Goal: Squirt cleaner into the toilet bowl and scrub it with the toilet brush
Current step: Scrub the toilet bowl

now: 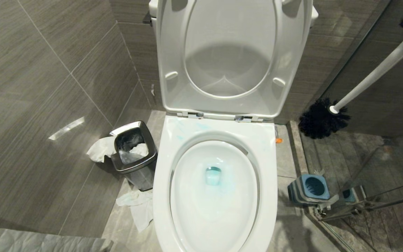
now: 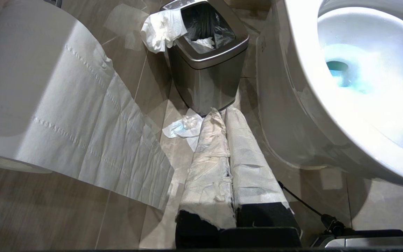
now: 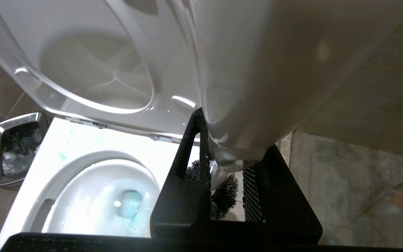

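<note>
The toilet bowl (image 1: 268, 182) stands in the middle with seat and lid raised against the wall. Teal cleaner tints the water (image 1: 213, 176) at its bottom, and thin teal smears (image 1: 180, 132) mark the back rim. The toilet brush (image 1: 369, 82) hangs in the air to the bowl's right, its dark bristle head (image 1: 322, 119) low beside the hinges. My right gripper (image 3: 234, 133) is shut on its white handle (image 3: 257, 70), high at the right edge. The blue holder (image 1: 310, 189) stands on the floor, with no brush in it. My left gripper (image 2: 219, 112), wrapped in white paper, is shut and holds nothing, low beside the bowl's left flank.
A steel waste bin (image 1: 134, 155) with tissue over its edge stands left of the bowl, and crumpled paper (image 1: 136, 206) lies on the floor before it. A toilet paper roll (image 2: 30, 87) hangs close to my left wrist. A glass partition (image 1: 369, 168) closes the right side.
</note>
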{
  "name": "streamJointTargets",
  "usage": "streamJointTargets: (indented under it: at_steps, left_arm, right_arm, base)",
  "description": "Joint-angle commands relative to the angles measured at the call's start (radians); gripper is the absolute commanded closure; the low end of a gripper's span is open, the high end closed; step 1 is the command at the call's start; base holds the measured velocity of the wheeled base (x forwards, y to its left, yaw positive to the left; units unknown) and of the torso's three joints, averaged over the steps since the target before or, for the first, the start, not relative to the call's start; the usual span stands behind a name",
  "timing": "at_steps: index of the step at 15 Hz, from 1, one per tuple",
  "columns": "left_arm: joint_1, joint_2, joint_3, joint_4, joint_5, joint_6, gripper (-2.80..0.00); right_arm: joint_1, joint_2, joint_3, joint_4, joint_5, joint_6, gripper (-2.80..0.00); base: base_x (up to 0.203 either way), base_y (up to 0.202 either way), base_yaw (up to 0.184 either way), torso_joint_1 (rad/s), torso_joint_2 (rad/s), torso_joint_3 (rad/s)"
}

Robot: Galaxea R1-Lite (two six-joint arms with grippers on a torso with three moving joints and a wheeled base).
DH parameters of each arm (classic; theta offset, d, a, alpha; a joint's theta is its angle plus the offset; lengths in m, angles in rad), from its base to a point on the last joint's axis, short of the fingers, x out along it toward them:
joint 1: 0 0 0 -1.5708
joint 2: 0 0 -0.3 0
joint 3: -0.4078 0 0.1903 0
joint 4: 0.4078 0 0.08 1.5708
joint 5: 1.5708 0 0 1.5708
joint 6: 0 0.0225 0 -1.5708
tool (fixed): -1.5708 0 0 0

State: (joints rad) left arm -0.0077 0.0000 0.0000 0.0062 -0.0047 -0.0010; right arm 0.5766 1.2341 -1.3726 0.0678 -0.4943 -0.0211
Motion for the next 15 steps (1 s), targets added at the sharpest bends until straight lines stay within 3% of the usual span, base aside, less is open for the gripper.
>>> streamJointTargets:
  at_steps: [1, 11, 15]
  left_arm:
    - [0.0, 0.002, 0.0, 0.0, 0.0, 0.0, 0.0]
    - [0.0, 0.002, 0.0, 0.0, 0.0, 0.001, 0.0]
    - [0.0, 0.002, 0.0, 0.0, 0.0, 0.0, 0.0]
  right_arm:
    - [0.006, 0.029, 0.001, 0.0, -0.003, 0.001, 0.0]
    - [0.14, 0.11, 0.007, 0.009, -0.003, 0.051, 0.0]
    - [0.15, 0.208, -0.102, 0.118, -0.005, 0.059, 0.0]
  base:
    - [0.0, 0.0, 0.0, 0.0, 0.0, 0.0]
    - [0.0, 0.0, 0.0, 0.0, 0.0, 0.0]
    - [0.0, 0.0, 0.0, 0.0, 0.0, 0.0]
